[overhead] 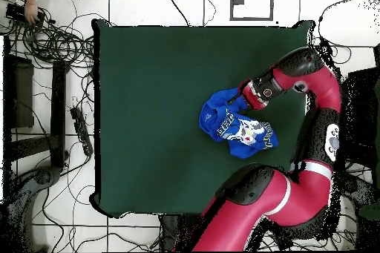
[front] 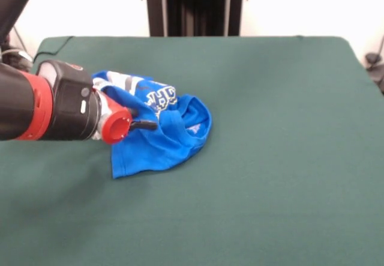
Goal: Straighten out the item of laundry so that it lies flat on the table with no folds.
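Note:
The bright blue T-shirt (front: 162,135) lies crumpled in a heap on the left half of the green table (front: 282,134), with its white print showing on top. My gripper (front: 153,123) comes in low from the left and is shut on a raised fold at the middle of the heap. In the overhead view the T-shirt (overhead: 230,122) lies right of the middle of the table (overhead: 148,116), and my gripper (overhead: 237,103) sits at the shirt's upper right edge.
The arm's red and black wrist (front: 60,104) hangs over the table's left side. Green cloth stretches wide to the right of the shirt and in front of it. A person's hand (overhead: 30,9) and floor cables (overhead: 56,42) show beyond the table's corner.

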Robot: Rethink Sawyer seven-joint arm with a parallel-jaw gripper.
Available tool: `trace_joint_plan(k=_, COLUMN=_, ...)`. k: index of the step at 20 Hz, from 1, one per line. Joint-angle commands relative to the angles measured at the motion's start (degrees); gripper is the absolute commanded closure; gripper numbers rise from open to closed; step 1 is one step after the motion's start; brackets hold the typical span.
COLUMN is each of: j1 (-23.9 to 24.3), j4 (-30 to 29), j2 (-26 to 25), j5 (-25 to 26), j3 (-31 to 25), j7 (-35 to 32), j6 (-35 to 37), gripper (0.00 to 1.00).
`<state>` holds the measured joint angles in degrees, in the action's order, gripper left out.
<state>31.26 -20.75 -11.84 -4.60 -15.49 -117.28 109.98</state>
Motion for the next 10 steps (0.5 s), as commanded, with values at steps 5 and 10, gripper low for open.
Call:
trace_joint_plan(k=5, j1=-1.7, j4=-0.4, j2=-2.4, j5=3.8, j3=-3.5, j7=7.3, j6=-17.5, gripper=0.00)
trace_joint_plan(k=10, j1=-0.6, j4=-1.2, j2=0.8, j5=5.4, j3=-1.0, j7=7.8, j6=-14.3, gripper=0.00)
